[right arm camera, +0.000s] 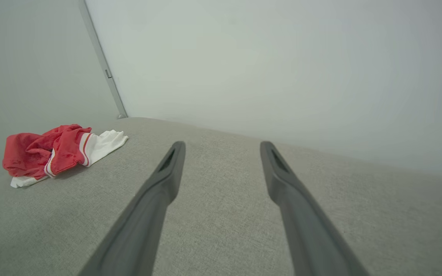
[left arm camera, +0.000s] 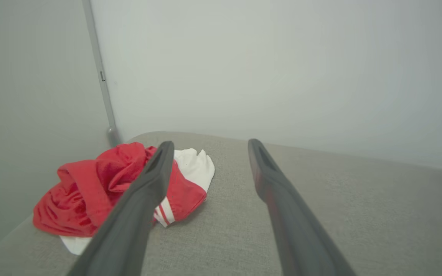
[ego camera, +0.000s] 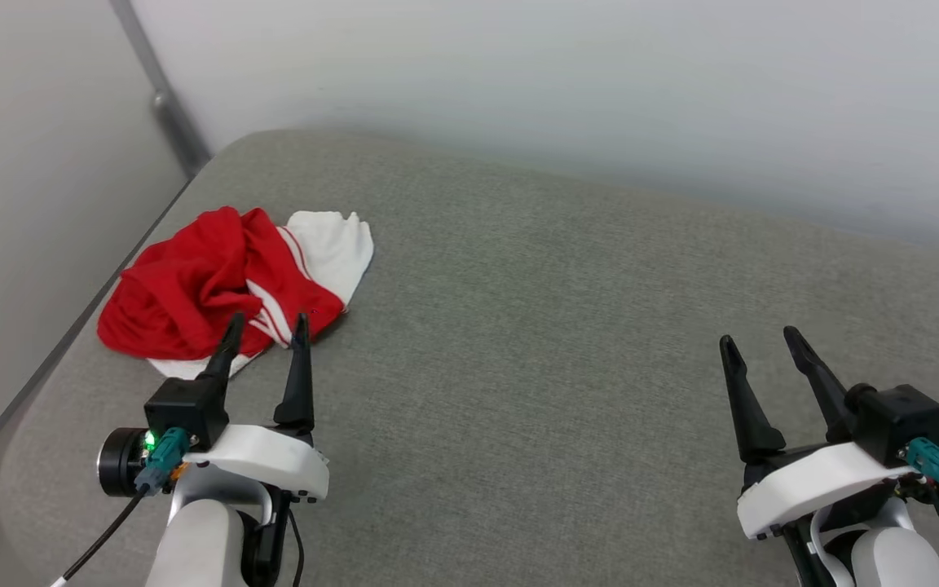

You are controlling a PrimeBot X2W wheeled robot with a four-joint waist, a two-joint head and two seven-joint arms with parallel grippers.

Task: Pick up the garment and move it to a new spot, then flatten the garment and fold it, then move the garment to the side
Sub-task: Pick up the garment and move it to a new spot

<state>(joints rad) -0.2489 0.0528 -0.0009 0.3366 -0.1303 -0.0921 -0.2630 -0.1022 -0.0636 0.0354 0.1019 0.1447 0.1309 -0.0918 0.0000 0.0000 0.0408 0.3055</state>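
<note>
On the head view I have the garment [ego camera: 217, 281] crumpled in a heap on the grey cushion [ego camera: 559, 326], just ahead of my left gripper [ego camera: 267, 319] and mostly off to its left. The heap's long axis runs from near-left to far-right, with a white sleeve pointing away from the gripper at the far-right end and a white scrap poking out at the near edge. The left fingers are spread wide with nothing between them; their tips overlap the heap's near hem, and I cannot tell whether they touch it. My right gripper [ego camera: 758, 336] is also spread wide and empty, well apart from the shirt, which lies far off to its left. On the left wrist view the left gripper [left arm camera: 210, 142] has its left finger crossing in front of the red cloth [left arm camera: 83, 191]; the striped trim and white sleeve sit just inside that finger, and bare cushion lies ahead of the right one. On the right wrist view the right gripper [right arm camera: 222, 143] points at bare cushion, the shirt [right arm camera: 40, 151] lying far to its left, sleeve end toward the fingers.
</note>
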